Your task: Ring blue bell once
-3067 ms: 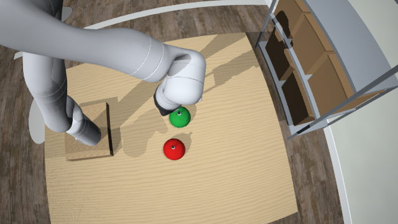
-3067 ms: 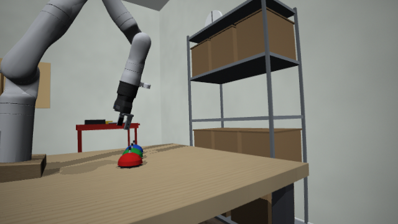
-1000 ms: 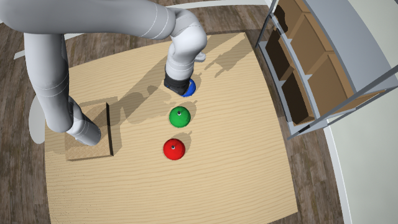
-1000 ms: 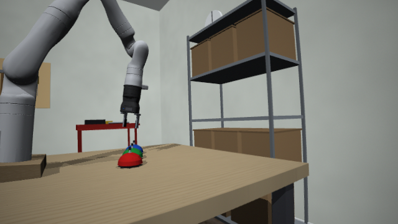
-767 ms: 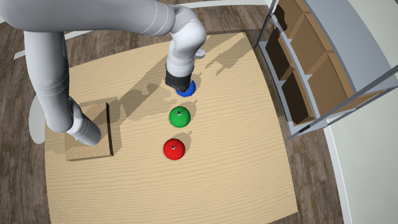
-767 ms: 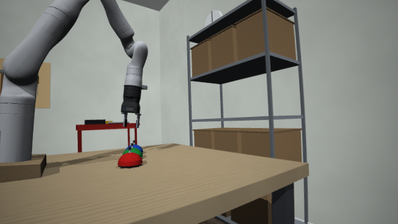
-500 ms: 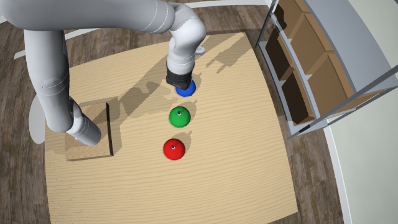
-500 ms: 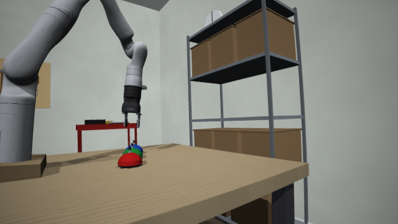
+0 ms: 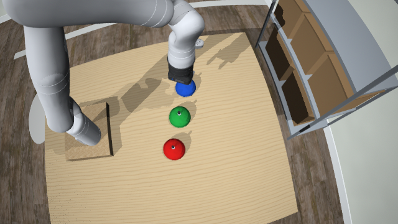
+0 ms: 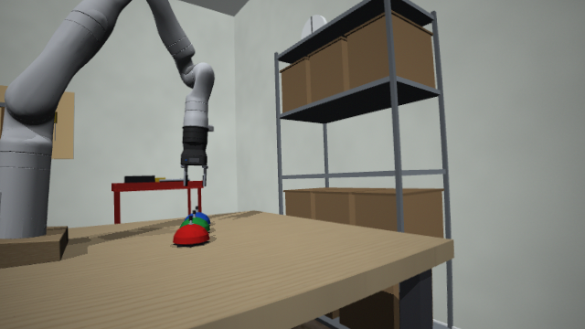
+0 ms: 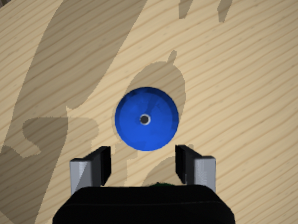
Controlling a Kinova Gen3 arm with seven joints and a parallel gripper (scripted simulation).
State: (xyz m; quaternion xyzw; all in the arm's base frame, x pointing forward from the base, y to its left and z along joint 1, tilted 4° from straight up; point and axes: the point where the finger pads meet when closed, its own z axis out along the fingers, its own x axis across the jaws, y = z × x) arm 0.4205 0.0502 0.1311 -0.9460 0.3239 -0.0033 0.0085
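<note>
The blue bell (image 9: 185, 88) sits on the wooden table, farthest in a row of three bells. Its small grey button (image 11: 145, 119) shows at the dome's centre in the wrist view. My gripper (image 10: 194, 183) hangs above the blue bell, pointing straight down, well clear of it. Its fingers are open and empty (image 11: 143, 165). In the side view only the top of the blue bell (image 10: 199, 217) shows behind the others. In the overhead view the gripper's black body (image 9: 180, 75) covers the bell's far edge.
A green bell (image 9: 180, 116) and a red bell (image 9: 174, 149) stand in line nearer the front. A raised wooden block (image 9: 88, 132) holds the arm's base at the left. A metal shelf with cardboard boxes (image 9: 314, 62) stands to the right of the table.
</note>
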